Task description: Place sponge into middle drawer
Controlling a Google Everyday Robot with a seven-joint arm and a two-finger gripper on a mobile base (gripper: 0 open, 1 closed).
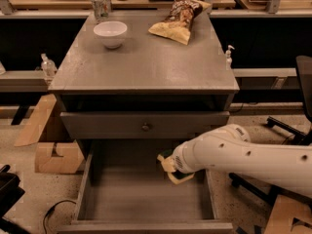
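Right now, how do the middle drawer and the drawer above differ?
The middle drawer is pulled out, floor showing; the upper drawer is partly open. The upper drawer shows a round knob; the middle drawer shows none. The gripper holds the sponge over the middle one. Both are grey.

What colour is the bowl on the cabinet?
White bowl, camera view; the gripper holds the sponge over the middle drawer.

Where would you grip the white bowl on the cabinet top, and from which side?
Pinch the white bowl by its near rim from above: it stands upright, mouth up, and that rim faces bare tabletop. The end effector is down in the middle drawer, holding the sponge.
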